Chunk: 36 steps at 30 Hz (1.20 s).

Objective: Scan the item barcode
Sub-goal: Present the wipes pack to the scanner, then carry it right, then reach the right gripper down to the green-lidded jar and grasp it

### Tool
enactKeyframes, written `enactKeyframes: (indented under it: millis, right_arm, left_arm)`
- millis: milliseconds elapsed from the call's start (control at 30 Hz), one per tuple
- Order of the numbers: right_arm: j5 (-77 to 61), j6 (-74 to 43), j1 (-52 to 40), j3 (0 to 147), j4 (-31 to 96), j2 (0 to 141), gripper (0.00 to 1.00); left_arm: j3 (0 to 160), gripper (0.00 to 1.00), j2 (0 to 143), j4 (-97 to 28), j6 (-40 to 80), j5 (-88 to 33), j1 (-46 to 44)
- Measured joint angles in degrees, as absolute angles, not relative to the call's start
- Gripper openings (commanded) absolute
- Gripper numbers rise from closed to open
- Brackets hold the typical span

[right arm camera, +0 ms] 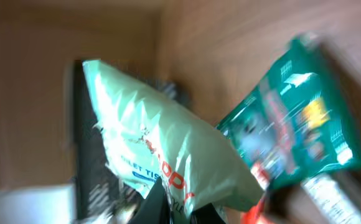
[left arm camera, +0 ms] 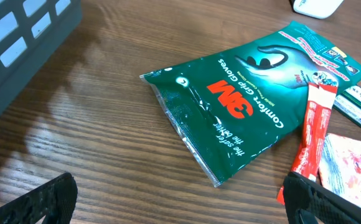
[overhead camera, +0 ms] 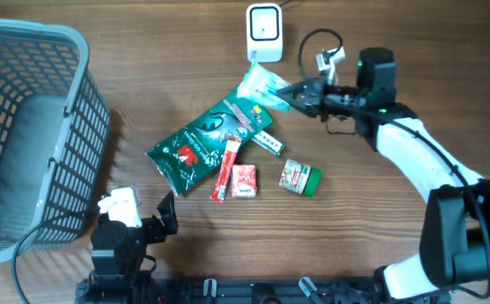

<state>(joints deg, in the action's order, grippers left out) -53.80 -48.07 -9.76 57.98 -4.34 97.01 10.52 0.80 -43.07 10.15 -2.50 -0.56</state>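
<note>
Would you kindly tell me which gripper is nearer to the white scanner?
Right. The right gripper, shut on the pale green tissue pack, sits close beside the scanner. The left gripper, open, is far off at the table's near edge.

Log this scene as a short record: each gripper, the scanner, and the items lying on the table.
Right gripper: shut on tissue pack, close to white scanner
Left gripper: open, empty, low over the table near gloves packet
Lying on table: gloves packet, red stick sachet, small red packet, green-lidded jar, dark green bar
Basket: left side of table
</note>
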Motion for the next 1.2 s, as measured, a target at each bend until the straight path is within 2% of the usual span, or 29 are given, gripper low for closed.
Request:
enactKeyframes:
  millis: [100, 200, 467, 800, 900, 1000, 1100, 1200]
  right_arm:
    - [-35.5, -49.1, -13.4, 60.6, -4.1, 97.0, 0.05]
    - [-23.9, -51.5, -14.1, 67.8, -4.3, 98.4, 0.05]
    - [-16.4, -57.7, -14.3, 86.3, -0.7, 120.6, 0.04]
    - [-11.7, -58.2, -15.2, 87.6, 1.8, 120.8, 0.05]
    - [-6.8, -54.1, -14.6, 87.8, 14.1, 115.7, 0.05]
    - [5.4, -50.7, -11.4, 88.2, 28.6, 102.9, 0.05]
    - [24.3, -49.2, -3.9, 89.8, 43.3, 94.2, 0.05]
    - [35.2, -48.7, 8.3, 88.4, 45.8, 97.0, 0.05]
  left_arm:
    - [10.5, 1.0, 0.8, -43.1, 10.2, -2.5, -0.6]
    - [10.5, 1.0, 0.8, -43.1, 10.2, -2.5, -0.6]
    - [10.5, 1.0, 0.8, -43.1, 10.2, -2.5, -0.6]
    - [10.5, 1.0, 0.8, -43.1, 10.2, -2.5, -0.6]
    - [10.5, 1.0, 0.8, -43.1, 10.2, -2.5, -0.6]
    - [10.5, 1.0, 0.7, -43.0, 10.2, -2.5, -0.6]
    - [10.5, 1.0, 0.8, -43.0, 10.2, -2.5, -0.6]
    - [10.5, 1.0, 0.8, -43.1, 10.2, -2.5, -0.6]
